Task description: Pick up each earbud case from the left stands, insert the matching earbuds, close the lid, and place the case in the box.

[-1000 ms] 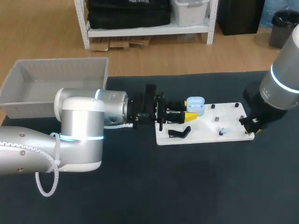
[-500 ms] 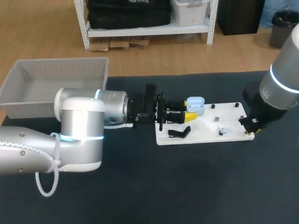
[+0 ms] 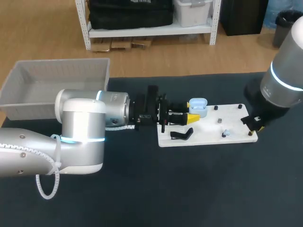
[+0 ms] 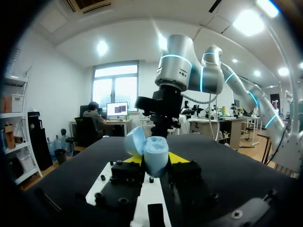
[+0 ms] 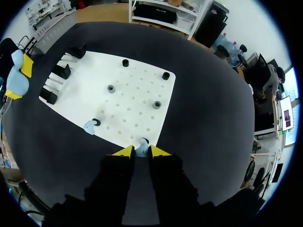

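The dark table carried everything I was watching. My left arm came in from the left side and lay stretched low across the table towards the middle. Behind it, at the table's far left corner, stood the grey box. My right arm came down from the right side over the right end of the white board.

The left gripper was clamped on the pale blue earbud case, with a yellow tip pressed to each side of it. The case was at the left end of the board with its lid hinged open (seen most clearly from the left wrist). Just beside it on the board sat an empty black stand.

The right gripper hung at the board's edge. A pale blue earbud sat right at its mouth, by a small black peg, and I could not tell whether the gripper had hold of it. A second earbud lay further in on the board, touching another peg. More black pegs dotted the rest of the board.
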Motion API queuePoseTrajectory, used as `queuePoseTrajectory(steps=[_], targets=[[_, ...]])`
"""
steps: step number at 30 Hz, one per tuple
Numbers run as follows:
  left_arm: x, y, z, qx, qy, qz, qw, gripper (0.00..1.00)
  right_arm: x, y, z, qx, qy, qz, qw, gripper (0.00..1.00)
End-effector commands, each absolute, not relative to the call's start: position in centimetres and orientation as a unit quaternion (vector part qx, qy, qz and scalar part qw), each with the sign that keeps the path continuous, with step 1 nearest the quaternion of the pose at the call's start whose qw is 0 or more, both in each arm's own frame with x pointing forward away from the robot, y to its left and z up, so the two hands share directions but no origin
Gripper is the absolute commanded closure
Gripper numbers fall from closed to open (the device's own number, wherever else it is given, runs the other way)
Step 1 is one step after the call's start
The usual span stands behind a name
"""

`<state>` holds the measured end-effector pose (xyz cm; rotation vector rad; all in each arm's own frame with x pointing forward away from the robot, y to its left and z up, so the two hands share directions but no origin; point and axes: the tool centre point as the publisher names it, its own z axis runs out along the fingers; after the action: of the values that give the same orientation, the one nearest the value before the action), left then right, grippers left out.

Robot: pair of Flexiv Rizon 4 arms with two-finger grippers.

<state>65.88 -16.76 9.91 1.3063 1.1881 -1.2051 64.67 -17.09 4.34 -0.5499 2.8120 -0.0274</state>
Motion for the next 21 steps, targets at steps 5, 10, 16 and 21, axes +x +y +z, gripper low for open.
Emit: queuePoseTrajectory(steps=[5, 10, 16, 21], targets=[[66.0, -16.8, 9.9, 0.536, 0.487, -0.495, 0.481, 1.00, 63.5, -16.6, 7.2, -0.199, 0.970, -0.041, 0.135, 1.00], [66.0, -16.8, 9.9, 0.536, 0.487, -0.495, 0.481, 1.00, 63.1, -16.0, 9.0, -0.197, 0.970, -0.068, 0.122, 1.00], [66.0, -16.8, 9.9, 0.536, 0.487, -0.495, 0.481, 1.00, 62.2, -14.6, 11.6, -0.186, 0.975, -0.082, 0.091, 1.00], [66.0, -16.8, 9.9, 0.536, 0.487, -0.495, 0.481, 1.00, 61.4, -13.2, 13.7, -0.179, 0.978, -0.079, 0.078, 1.00]])
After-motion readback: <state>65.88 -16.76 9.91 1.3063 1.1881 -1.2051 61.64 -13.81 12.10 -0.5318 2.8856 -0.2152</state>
